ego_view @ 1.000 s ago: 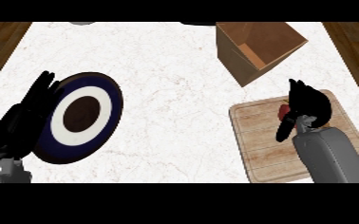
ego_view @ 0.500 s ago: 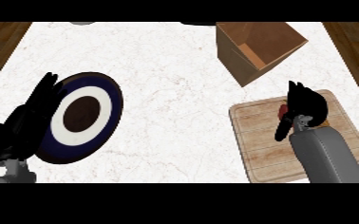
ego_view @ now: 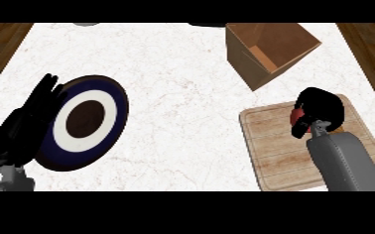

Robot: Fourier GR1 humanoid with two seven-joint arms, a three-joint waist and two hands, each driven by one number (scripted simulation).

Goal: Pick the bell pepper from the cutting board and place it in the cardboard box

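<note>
One bell pepper (ego_view: 296,115) under right hand (ego_view: 321,108)

Red bell pepper (ego_view: 297,116) on cutting board (ego_view: 275,144), beside cardboard box (ego_view: 270,52).

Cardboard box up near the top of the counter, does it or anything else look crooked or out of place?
The cardboard box sits turned at an angle to the counter's edges, open top facing up, looking intact. The cutting board lies slightly skewed too. Nothing is spilled. The right hand curls over the red bell pepper on the board.
</note>
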